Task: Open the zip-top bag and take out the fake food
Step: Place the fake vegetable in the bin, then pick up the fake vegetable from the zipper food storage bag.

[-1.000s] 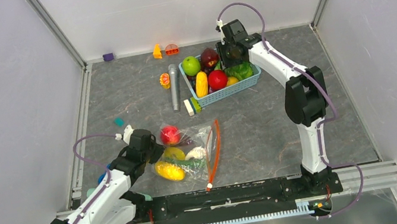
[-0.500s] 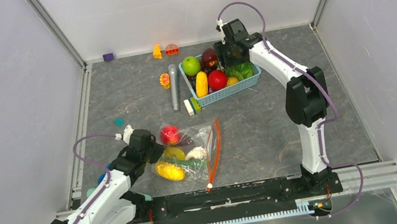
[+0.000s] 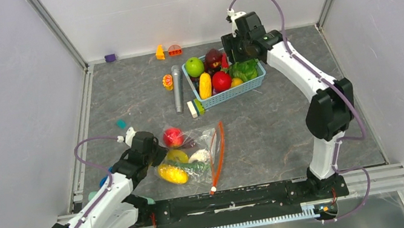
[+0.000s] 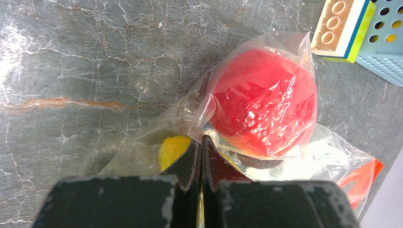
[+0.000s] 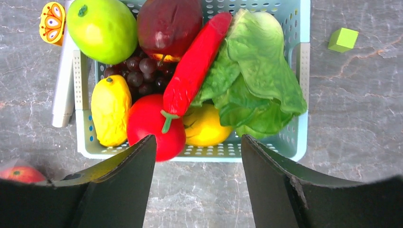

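Looking down on our grey marbled tabletop [image 3: 123, 96], we've got the light-blue perforated plastic basket [image 3: 227, 95] toward the far side, stuffed with toy produce [image 5: 107, 28]. Nearer the arm bases, the clear crinkly zip-top bag [image 3: 207, 141] lies flat on the table, with its orange-red zip strip [image 3: 218, 148] running along the right edge.

The right gripper [image 5: 198, 141] hangs over the basket with its fingers spread wide and nothing between them. The left gripper [image 4: 202, 145] sits at the bag's left edge, jaws pressed fully together and tips right against the plastic film. We honestly can't tell whether any film is caught between them.

Inside the bag, biggest first: a glossy red round fruit [image 4: 263, 102] bulges against the film at the far corner, just beyond the left fingertips. Then comes a yellow-orange mango-like piece [image 3: 172, 174] at the near-left corner, a smaller yellow piece [image 3: 177, 155] beside it, and a little white piece [image 3: 198, 156] closer to the zip.
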